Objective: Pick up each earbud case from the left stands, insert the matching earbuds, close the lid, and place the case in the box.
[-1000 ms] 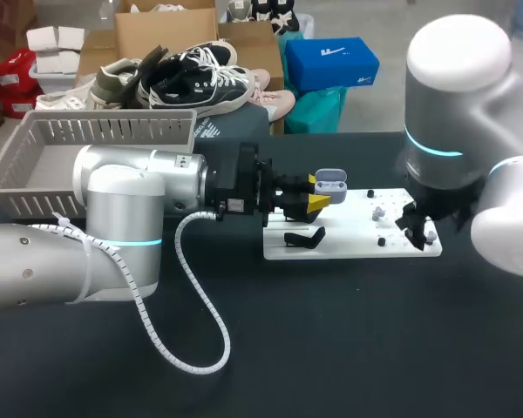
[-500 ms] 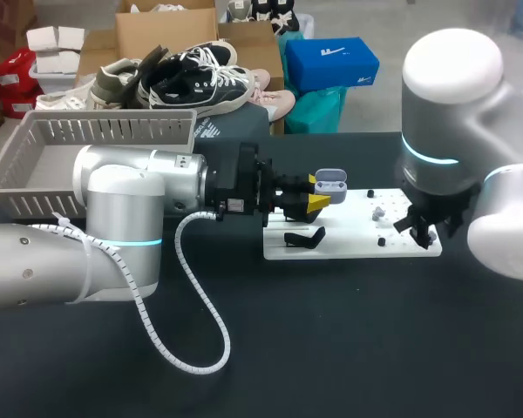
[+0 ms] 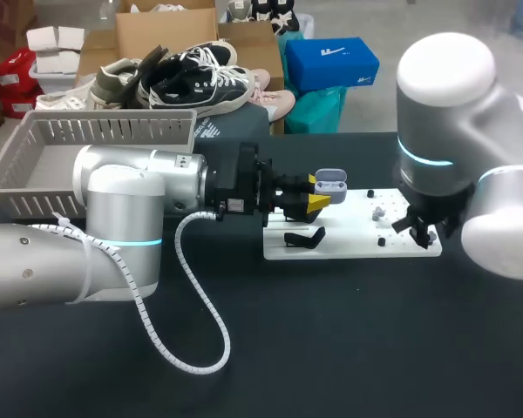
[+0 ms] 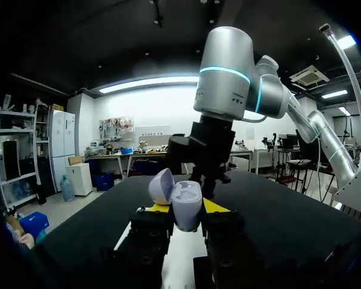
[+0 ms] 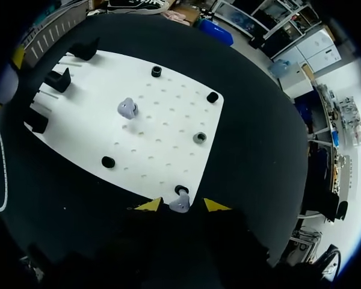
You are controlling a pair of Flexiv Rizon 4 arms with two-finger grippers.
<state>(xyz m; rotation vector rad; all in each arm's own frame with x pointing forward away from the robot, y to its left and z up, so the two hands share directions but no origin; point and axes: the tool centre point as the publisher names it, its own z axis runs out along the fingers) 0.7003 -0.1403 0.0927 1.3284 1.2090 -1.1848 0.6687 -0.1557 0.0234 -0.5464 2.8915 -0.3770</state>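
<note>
My left gripper point(image 3: 317, 199) is shut on a lavender earbud case point(image 3: 329, 183), held above the left end of the white board point(image 3: 349, 246). In the left wrist view the case point(image 4: 186, 208) stands upright between the yellow tips with its lid point(image 4: 162, 185) swung open. My right gripper point(image 3: 421, 229) is down at the board's right end. In the right wrist view a lavender earbud point(image 5: 180, 203) sits between its yellow tips, just before a black peg point(image 5: 181, 189). A second earbud point(image 5: 127, 108) lies further along the board point(image 5: 162, 135).
Black case stands point(image 5: 59, 80) line the board's left end, one of them point(image 3: 303, 237) under my left gripper. Small black and grey pegs point(image 5: 199, 138) dot the board. A grey basket point(image 3: 35, 170) stands at the table's far left, behind my left arm.
My right gripper's fingers are closing in on the earbud at the board's right end, and the right arm has shifted slightly left. The left arm and the case have not moved.
</note>
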